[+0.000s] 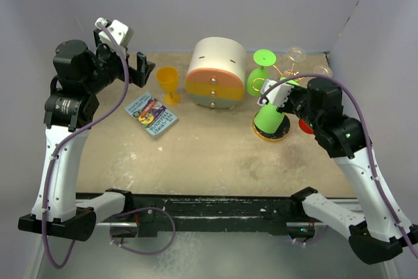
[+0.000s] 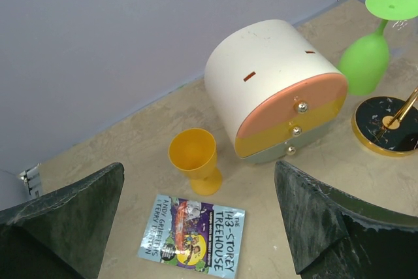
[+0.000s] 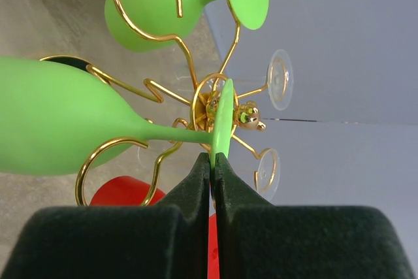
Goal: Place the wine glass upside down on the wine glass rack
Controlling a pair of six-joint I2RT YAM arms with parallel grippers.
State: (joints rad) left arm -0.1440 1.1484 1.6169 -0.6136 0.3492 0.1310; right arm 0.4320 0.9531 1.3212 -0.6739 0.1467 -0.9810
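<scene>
From the top camera we see the right arm's jaws closed on the foot of a lime-green plastic wine glass (image 1: 270, 119). It tilts bowl-down over the round black-and-gold base of the gold wire wine glass rack (image 1: 271, 137), on the 3 o'clock side of the sandy bench (image 1: 215, 155); we cannot tell whether bowl and base touch. A second green wine glass (image 1: 260, 73) hangs foot-up at its 11 o'clock, clear glasses (image 1: 295, 54) sit at 1 o'clock, and a red object (image 1: 305, 125) lies at 3 o'clock. A round white drawer box with orange and yellow bands (image 1: 215, 73) stands at the rack's 9 o'clock, an orange plastic goblet (image 1: 168, 83) at the box's 9 o'clock, and a paperback book (image 1: 151, 114) at the goblet's 7 o'clock. The left arm's jaws hang at the bench's 10 o'clock. In the left wrist view those jaws stand wide apart with nothing between them, their dark fingers (image 2: 65, 220) low in frame; the goblet is upright and the book lies flat at its 6 o'clock. In the right wrist view the jaws are clamped on the rim of the glass's foot, with the stem running toward 9 o'clock among gold curls. We cannot tell whether it is seated in a loop.
</scene>
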